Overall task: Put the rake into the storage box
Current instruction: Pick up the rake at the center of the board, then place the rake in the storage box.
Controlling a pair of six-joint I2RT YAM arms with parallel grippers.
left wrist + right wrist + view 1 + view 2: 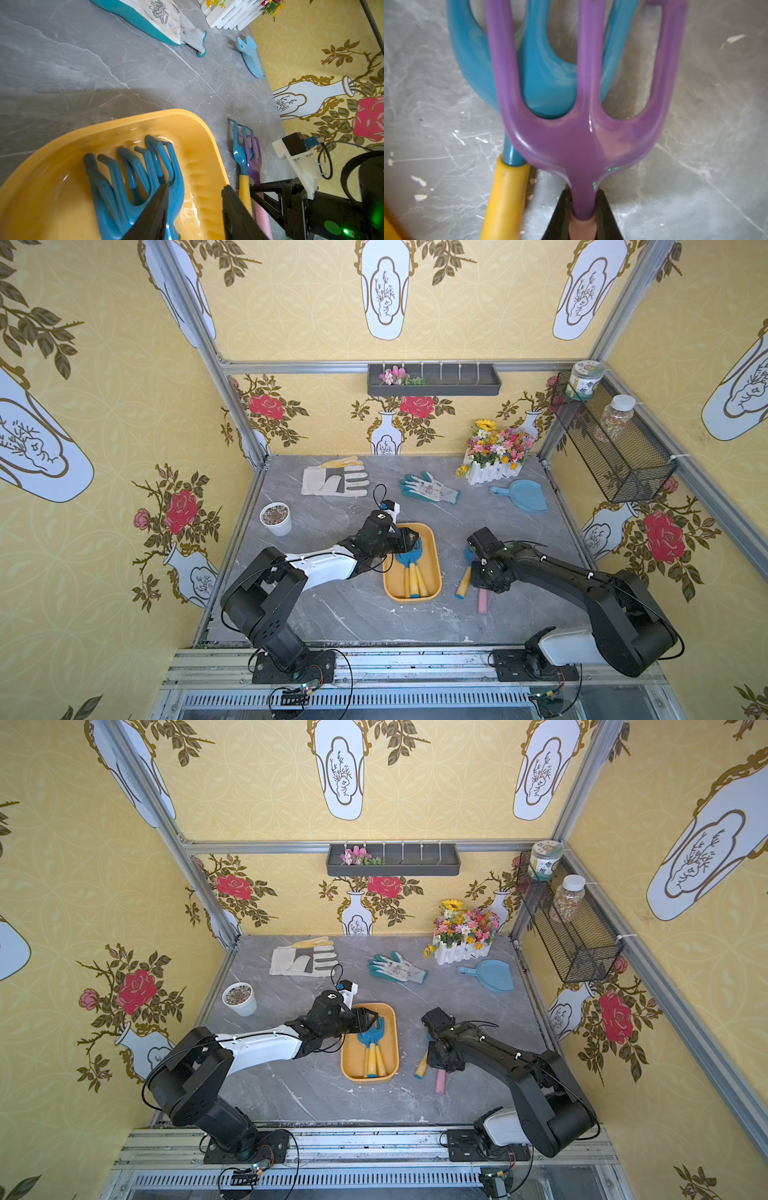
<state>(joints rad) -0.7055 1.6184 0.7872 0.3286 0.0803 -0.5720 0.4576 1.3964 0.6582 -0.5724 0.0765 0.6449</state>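
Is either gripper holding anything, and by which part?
The right gripper clamps the purple rake at its neck, beside the pink handle. The left gripper is open, holding nothing.

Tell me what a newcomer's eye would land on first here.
The bright yellow-orange storage box in the middle of the grey table stands out first, with blue rakes lying in it and the open left end effector hovering over their tines. Just to its right, the right end effector is shut on the neck of a purple rake, whose tines overlap a yellow-handled blue rake.
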